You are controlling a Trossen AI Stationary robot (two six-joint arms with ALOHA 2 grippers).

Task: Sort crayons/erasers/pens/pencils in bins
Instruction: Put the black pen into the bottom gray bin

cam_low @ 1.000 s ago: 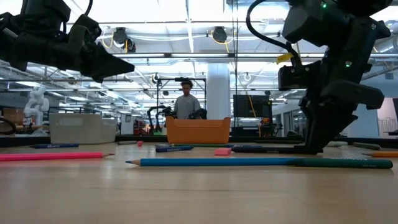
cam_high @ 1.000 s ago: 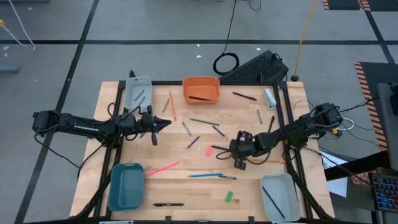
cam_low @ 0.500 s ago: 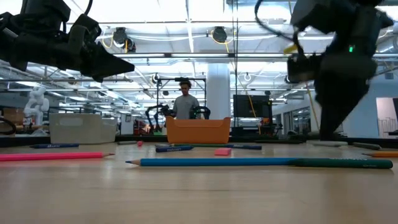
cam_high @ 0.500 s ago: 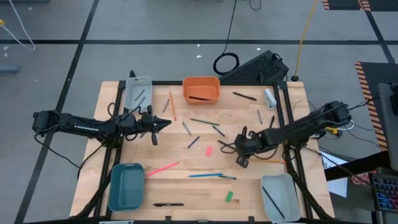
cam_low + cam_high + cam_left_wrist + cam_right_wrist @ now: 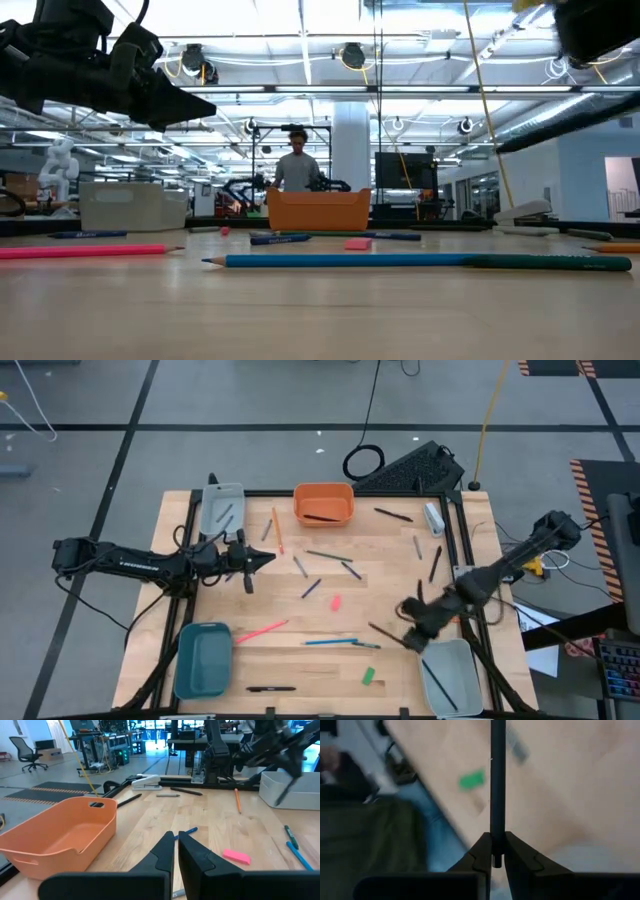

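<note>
Black and slim, a pen point(image 5: 497, 780) is sitting clamped between the fingers of the right gripper point(image 5: 412, 628), jutting out sideways from them. Just beside that gripper, toward the table's near right corner, a pale grey bin point(image 5: 449, 676) is holding another dark pen point(image 5: 437, 685). A little farther off, a green eraser point(image 5: 368, 676) is lying flat on the wood, with a blue pencil point(image 5: 330, 642) near it. Farther still, a pink eraser point(image 5: 336, 602) is resting mid-table. Well apart, the left gripper point(image 5: 262, 559) is hovering with its fingers pressed together on nothing, and beyond its tips an orange bin point(image 5: 60, 832) is standing.
</note>
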